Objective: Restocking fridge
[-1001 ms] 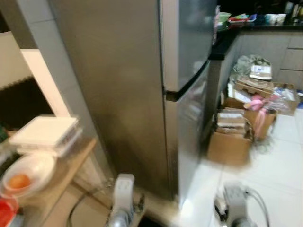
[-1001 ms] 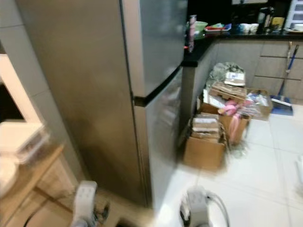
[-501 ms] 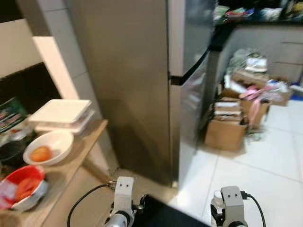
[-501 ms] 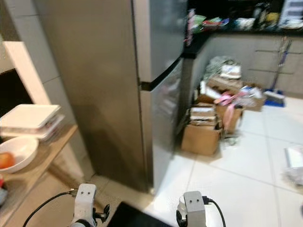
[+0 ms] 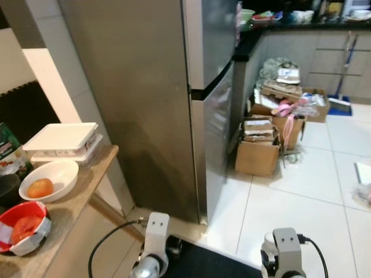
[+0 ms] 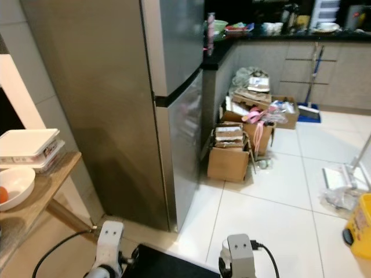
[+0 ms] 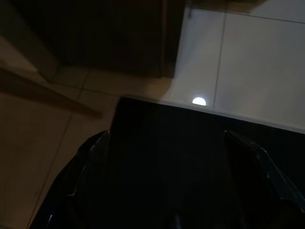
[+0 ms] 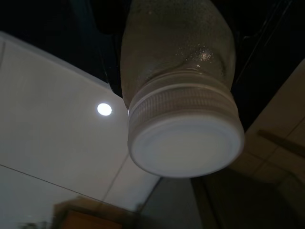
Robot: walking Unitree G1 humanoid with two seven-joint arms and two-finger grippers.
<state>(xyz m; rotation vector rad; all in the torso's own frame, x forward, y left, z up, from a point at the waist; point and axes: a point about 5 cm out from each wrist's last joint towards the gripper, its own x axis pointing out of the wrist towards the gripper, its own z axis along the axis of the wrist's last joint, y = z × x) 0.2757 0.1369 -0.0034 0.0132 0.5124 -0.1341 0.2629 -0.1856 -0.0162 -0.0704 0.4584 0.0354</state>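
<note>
We carry a clear bottle [image 8: 178, 71] w/ white screw cap [image 8: 183, 143] in the right gripper [image 8: 176, 28], jaws closed round its body; looks light, slick, squashable plastic, so grip mid-body; fridge [image 5: 174, 104] at 12 o'clock, doors closed; left jaws spread, empty.

text: none readable | packet [image 5: 7, 152] print perhaps lettering, too blurred
</note>
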